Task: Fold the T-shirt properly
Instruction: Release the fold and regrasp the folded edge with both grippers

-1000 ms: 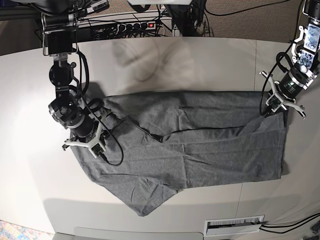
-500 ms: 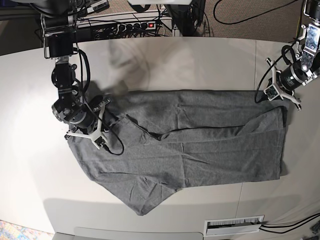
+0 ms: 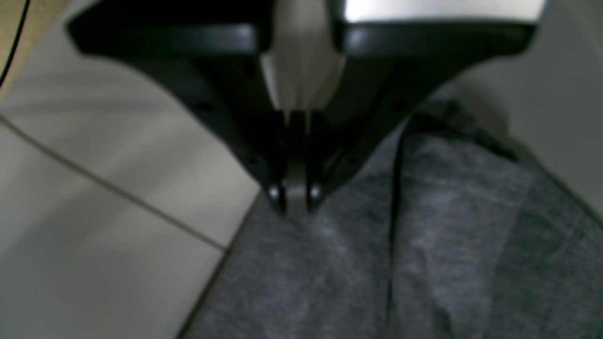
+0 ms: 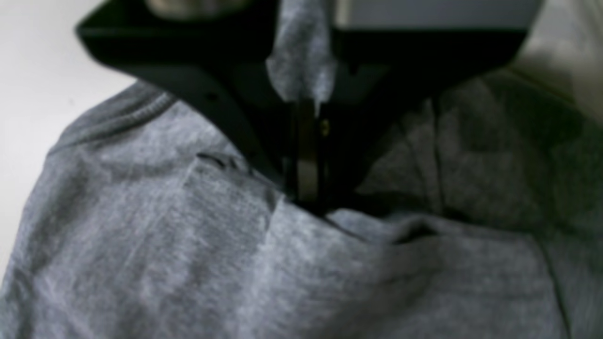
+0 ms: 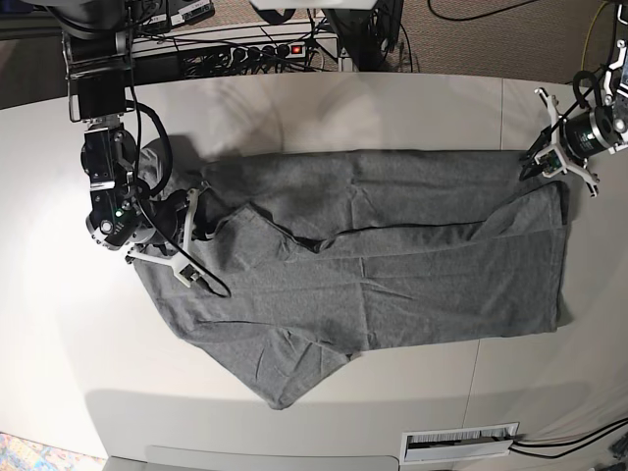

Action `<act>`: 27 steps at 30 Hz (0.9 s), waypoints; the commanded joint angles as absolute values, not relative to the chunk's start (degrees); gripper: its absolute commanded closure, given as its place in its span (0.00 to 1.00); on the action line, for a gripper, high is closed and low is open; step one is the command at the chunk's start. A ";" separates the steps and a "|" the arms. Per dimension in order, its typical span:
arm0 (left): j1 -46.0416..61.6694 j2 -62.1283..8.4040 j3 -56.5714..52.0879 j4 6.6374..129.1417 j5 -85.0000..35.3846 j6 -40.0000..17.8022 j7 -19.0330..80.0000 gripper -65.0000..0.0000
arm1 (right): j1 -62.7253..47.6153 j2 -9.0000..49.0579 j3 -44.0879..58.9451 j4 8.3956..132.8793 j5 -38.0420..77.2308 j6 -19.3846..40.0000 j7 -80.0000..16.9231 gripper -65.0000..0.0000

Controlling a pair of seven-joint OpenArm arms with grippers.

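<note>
- Base view: the heather-grey, wrinkled cotton T-shirt (image 5: 373, 265) lies spread across the pale, smooth table (image 5: 324, 108), a pointed corner reaching toward the table's near edge.
- Base view: the left tool (image 5: 538, 162) sits at the shirt's far corner on the picture's right; the right tool (image 5: 191, 231) rests over the shirt's opposite end, near the arm's own black cable (image 5: 201, 275) hanging above the cloth.
- Left wrist view: the left tool (image 3: 296, 200) has its black fingers (image 3: 275, 193) pressed together, just at the T-shirt (image 3: 400, 245) edge beside the bare table (image 3: 103, 226); whether fabric is pinched cannot be told.
- Right wrist view: the right tool (image 4: 308, 188) is pressed together, pinching a fold of the T-shirt (image 4: 188, 245); a stitched hem (image 4: 122, 117) runs at upper left.
</note>
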State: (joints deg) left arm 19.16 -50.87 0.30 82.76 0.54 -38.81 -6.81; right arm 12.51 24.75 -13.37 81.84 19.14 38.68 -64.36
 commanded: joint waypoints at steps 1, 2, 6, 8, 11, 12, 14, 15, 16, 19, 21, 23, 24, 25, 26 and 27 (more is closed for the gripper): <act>20.82 -52.66 0.25 82.65 2.48 -40.00 -3.97 1.00 | 11.38 25.98 -14.22 82.61 18.63 39.59 -69.32 1.00; 21.74 -53.21 0.25 82.94 2.50 -40.00 -3.97 1.00 | 10.70 26.72 -14.63 83.90 19.18 39.57 -69.43 1.00; 26.06 -55.16 0.25 85.21 2.55 -40.00 -3.92 1.00 | 6.76 29.45 -14.87 87.92 20.14 39.57 -69.43 1.00; 27.97 -55.92 0.23 86.63 2.52 -40.00 -3.95 1.00 | 4.71 30.50 -14.85 89.84 20.14 39.57 -69.38 1.00; 30.65 -56.60 0.23 89.17 2.68 -40.00 -3.86 1.00 | 1.48 31.77 -14.85 92.97 20.12 39.46 -69.30 1.00; 31.48 -56.71 0.23 90.02 2.90 -40.00 -3.86 1.00 | 0.38 32.12 -14.85 94.04 20.12 39.46 -69.28 1.00; 32.99 -56.88 0.23 91.42 3.46 -40.00 -3.84 1.00 | -1.93 32.58 -14.83 96.16 20.03 39.46 -69.32 1.00; 33.74 -56.86 0.23 91.98 3.81 -40.00 -3.55 1.00 | -3.11 32.80 -14.83 97.17 19.90 39.48 -69.25 1.00; 34.39 -56.84 0.23 92.42 4.32 -40.00 -3.36 1.00 | -4.29 33.04 -14.72 98.19 19.81 39.48 -69.21 1.00; 35.94 -56.84 0.23 93.03 4.49 -40.00 -3.36 1.00 | -8.14 33.04 -12.93 101.14 17.61 39.48 -67.70 1.00; 36.38 -56.86 0.23 93.10 4.49 -38.68 -3.31 1.00 | -10.85 33.04 -10.79 103.11 15.94 39.46 -65.84 1.00; 36.36 -56.84 0.23 93.19 4.45 -38.54 -2.52 1.00 | -13.54 33.01 -8.21 105.16 15.09 39.33 -63.75 1.00; 36.36 -56.84 0.23 93.41 4.47 -38.52 -2.37 1.00 | -14.90 33.01 -6.87 106.15 14.87 39.18 -62.43 1.00; 36.36 -56.86 0.23 93.65 4.47 -38.33 -2.35 1.00 | -16.12 33.01 -5.56 106.98 14.52 39.09 -61.01 1.00; 36.36 -56.86 0.23 93.95 4.47 -37.80 -2.37 1.00 | -17.19 33.01 -4.34 107.72 13.52 38.72 -59.16 1.00; 36.36 -56.86 0.23 94.37 4.47 -36.75 -2.37 1.00 | -18.11 33.01 -3.20 108.27 12.34 38.24 -57.14 1.00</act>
